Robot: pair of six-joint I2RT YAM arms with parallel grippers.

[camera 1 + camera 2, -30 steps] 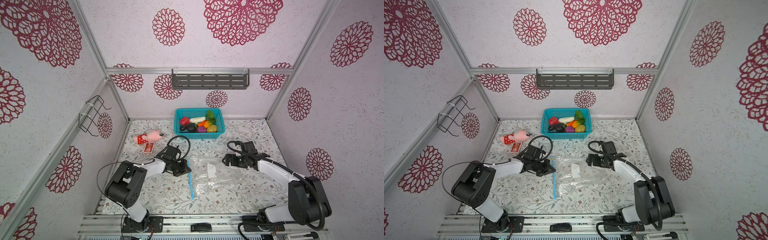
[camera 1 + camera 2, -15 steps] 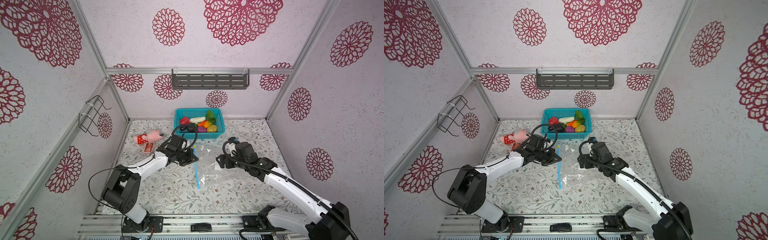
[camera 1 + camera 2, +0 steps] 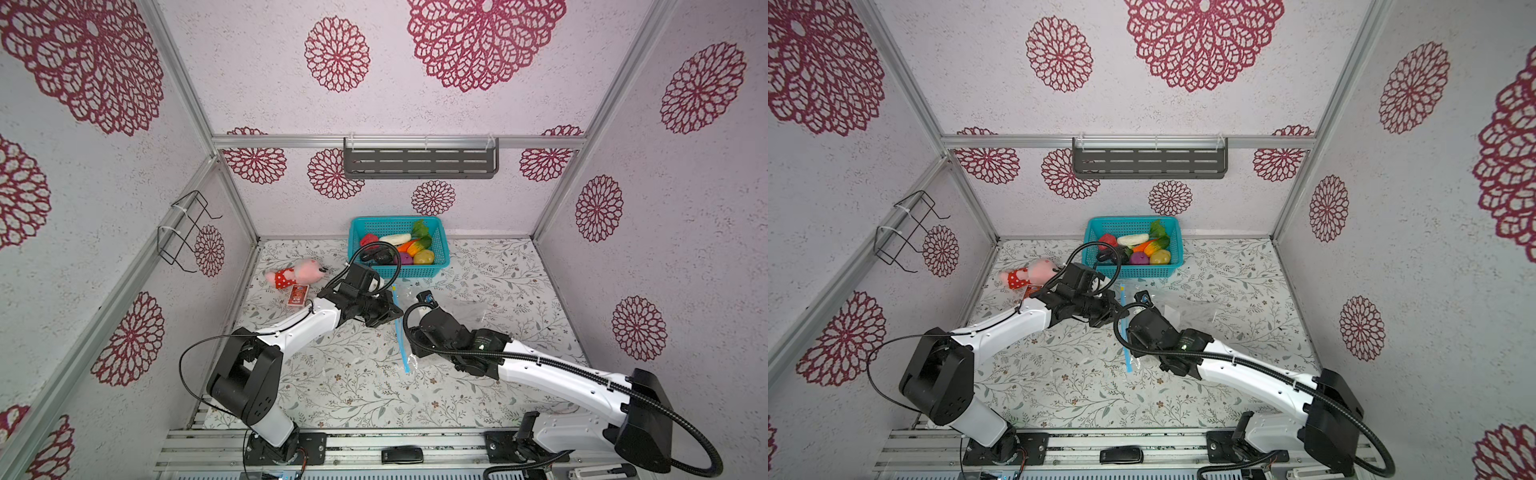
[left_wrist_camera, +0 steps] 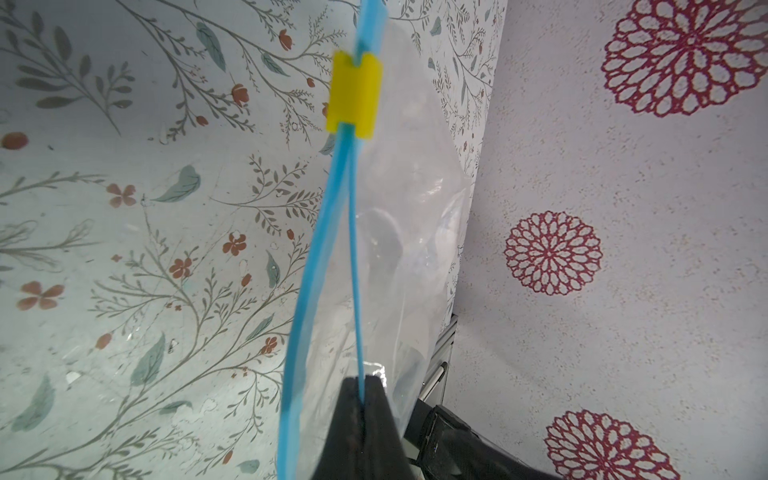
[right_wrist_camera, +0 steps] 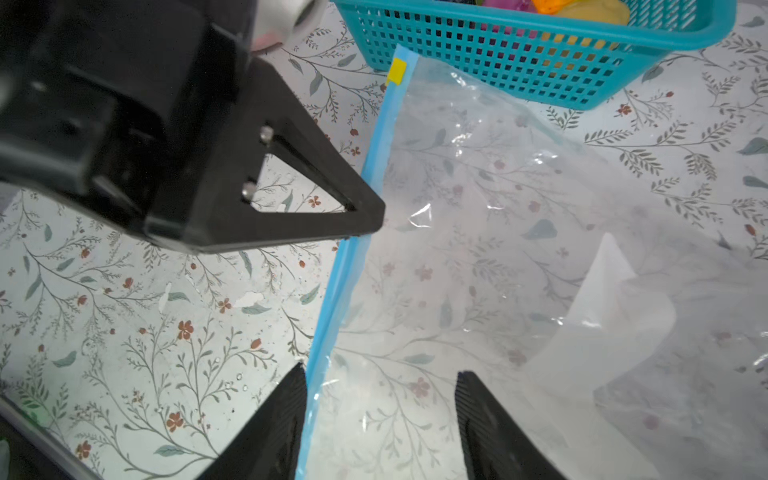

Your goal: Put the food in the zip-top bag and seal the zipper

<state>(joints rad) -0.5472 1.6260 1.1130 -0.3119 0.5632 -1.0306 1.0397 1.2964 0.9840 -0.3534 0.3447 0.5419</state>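
While the toy vegetables (image 3: 409,248) are all seen in the far teal mesh basket (image 3: 424,272), nothing is bagged; the empty, unsealed zip-top bag (image 5: 498,208) is laid just nearer; one lip of the zipper (image 4: 353,249) is clamped by the left gripper (image 4: 361,384); the jaws of the right gripper (image 5: 380,372) are held apart astride the strip; no writing is legible on the white label patch (image 5: 615,299).

In both top views your right claw (image 5: 380,378) hides under its own wrist, which also covers part of the zip-top bag (image 3: 461,309). The left arm's cable crosses the dark eggplant (image 3: 379,258). You cannot read the print on the red card (image 3: 298,295).
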